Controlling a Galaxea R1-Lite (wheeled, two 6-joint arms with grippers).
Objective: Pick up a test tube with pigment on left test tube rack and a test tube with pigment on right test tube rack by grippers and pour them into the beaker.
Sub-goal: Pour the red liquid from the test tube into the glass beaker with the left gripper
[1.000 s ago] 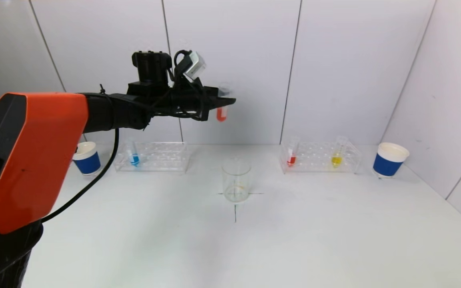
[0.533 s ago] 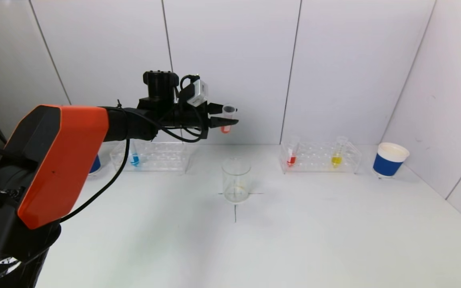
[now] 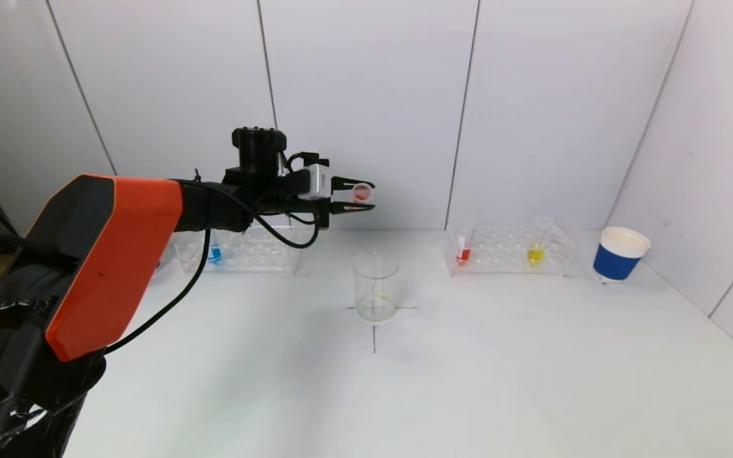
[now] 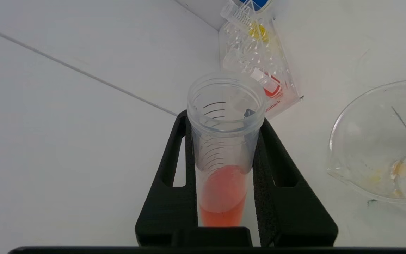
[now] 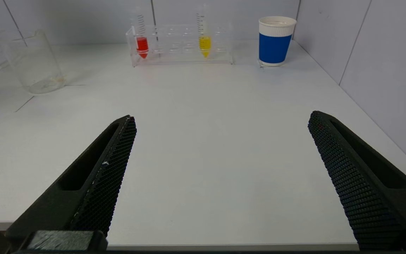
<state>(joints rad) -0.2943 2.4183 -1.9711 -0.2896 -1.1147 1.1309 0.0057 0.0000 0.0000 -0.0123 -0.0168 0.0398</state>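
Observation:
My left gripper [image 3: 359, 194] is shut on a clear test tube with orange-red pigment [image 3: 361, 191], held in the air above and behind the glass beaker [image 3: 376, 285]. The tube is tipped so its open mouth faces the head camera. In the left wrist view the tube [image 4: 224, 148] sits between the black fingers [image 4: 167, 176], with the beaker [image 4: 382, 141] off to one side. The left rack [image 3: 245, 249] holds a blue tube [image 3: 214, 252]. The right rack [image 3: 509, 249] holds a red tube [image 3: 464, 251] and a yellow tube [image 3: 536, 250]. My right gripper [image 5: 220, 169] is open and empty, held higher than the table top.
A blue and white paper cup [image 3: 620, 254] stands at the far right beside the right rack. The white table [image 3: 468, 381] has a black cross mark [image 3: 374, 331] under the beaker. White wall panels close the back and right side.
My left arm has lowered and rolled its wrist. The orange-red tube has gone from hanging upright to tipped over, its mouth now turned toward the head camera.

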